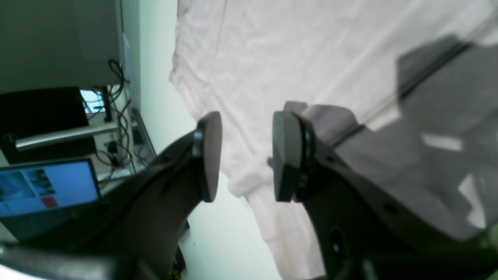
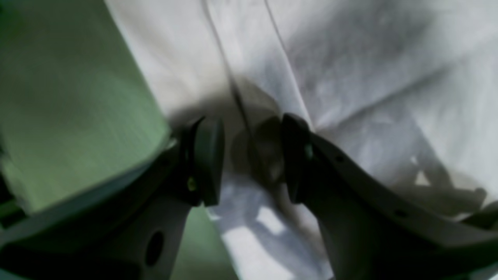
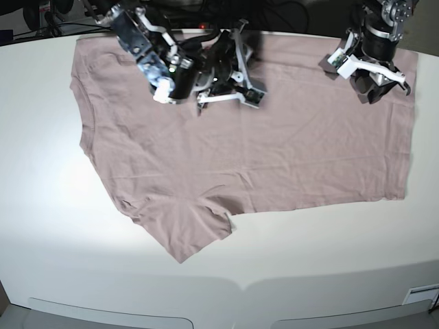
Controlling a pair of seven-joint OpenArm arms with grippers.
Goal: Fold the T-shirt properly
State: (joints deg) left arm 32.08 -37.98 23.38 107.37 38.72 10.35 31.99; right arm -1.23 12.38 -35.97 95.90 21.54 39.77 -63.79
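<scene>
The dusty pink T-shirt (image 3: 260, 151) lies spread flat on the white table (image 3: 62, 240), wrinkled, with one sleeve (image 3: 188, 229) toward the front edge. My right gripper (image 3: 230, 96) hovers over the shirt's far edge, left of centre. In the right wrist view this right gripper (image 2: 251, 161) is open, with only a seam of the cloth (image 2: 350, 70) below the gap. My left gripper (image 3: 379, 88) is over the shirt's far right corner. Its wrist view shows the left gripper (image 1: 248, 155) open above the shirt's edge (image 1: 241, 182), holding nothing.
Beyond the table's side, the left wrist view shows a lit laptop screen (image 1: 46, 186), dark boxes (image 1: 42, 109) and tangled cables (image 1: 116, 128). More cables and gear (image 3: 62, 14) sit behind the table's far edge. Bare table surrounds the shirt at left and front.
</scene>
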